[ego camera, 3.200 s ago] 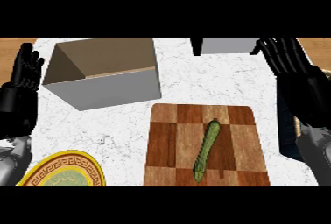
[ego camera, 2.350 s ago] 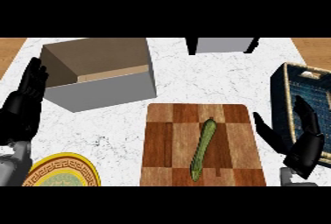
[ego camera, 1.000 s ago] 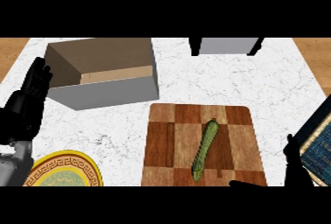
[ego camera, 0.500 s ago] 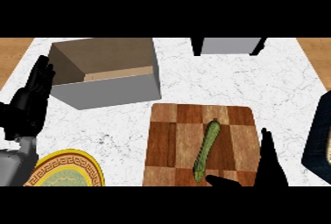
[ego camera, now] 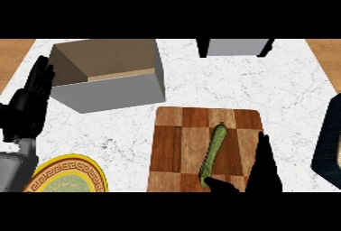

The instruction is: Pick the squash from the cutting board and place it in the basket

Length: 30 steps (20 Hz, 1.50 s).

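**Right hand closes in on squash**

Right hand (ego camera: 261,169) has come down to 5 o'clock, fingers apart, thumb now beside the squash (ego camera: 213,153) lying on the cutting board (ego camera: 180,149). Grasp looks imminent. Left hand (ego camera: 30,101) rests open at 9 o'clock. Basket (ego camera: 110,74) waits at 3 o'clock.

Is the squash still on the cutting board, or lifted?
On the board: the squash lies flat on the cutting board, right hand open beside it, not gripping.
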Available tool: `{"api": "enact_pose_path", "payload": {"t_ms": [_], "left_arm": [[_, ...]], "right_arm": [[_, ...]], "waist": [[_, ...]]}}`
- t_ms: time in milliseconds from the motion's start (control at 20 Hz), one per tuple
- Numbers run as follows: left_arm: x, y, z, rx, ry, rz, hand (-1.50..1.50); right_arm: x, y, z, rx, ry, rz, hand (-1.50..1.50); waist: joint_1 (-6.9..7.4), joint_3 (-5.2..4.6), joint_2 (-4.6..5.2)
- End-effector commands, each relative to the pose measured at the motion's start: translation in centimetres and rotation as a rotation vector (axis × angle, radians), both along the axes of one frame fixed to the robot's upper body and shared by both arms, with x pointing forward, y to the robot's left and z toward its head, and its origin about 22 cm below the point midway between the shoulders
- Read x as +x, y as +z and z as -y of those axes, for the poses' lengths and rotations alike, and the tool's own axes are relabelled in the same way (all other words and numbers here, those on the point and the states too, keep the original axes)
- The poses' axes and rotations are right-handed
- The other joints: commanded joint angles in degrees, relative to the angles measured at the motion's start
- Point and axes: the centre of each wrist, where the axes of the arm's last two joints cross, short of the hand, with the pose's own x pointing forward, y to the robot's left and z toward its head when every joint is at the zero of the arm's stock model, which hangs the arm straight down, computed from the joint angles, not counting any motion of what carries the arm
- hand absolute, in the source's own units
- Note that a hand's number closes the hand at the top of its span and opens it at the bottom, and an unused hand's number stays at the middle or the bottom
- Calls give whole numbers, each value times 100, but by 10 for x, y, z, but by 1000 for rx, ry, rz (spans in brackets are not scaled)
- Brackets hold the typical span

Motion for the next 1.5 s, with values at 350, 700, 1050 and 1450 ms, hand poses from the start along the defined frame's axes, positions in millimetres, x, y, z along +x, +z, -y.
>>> {"api": "enact_pose_path", "payload": {"t_ms": [350,700,1050,1450], "left_arm": [[-13,-42,17,-6,3,-142,0],[-13,-29,6,-23,0,-142,0],[-18,-36,3,-31,11,-133,0],[-9,-34,7,-8,16,-143,0]], "right_arm": [[4,-12,-15,41,-69,-15,-150],[18,-31,-15,49,-87,-42,-150],[20,-57,-16,5,-104,-95,-150],[28,-60,-6,18,-81,-94,-150]], "waist": [[22,-81,71],[66,-79,75],[63,-79,80],[16,-78,77]]}}
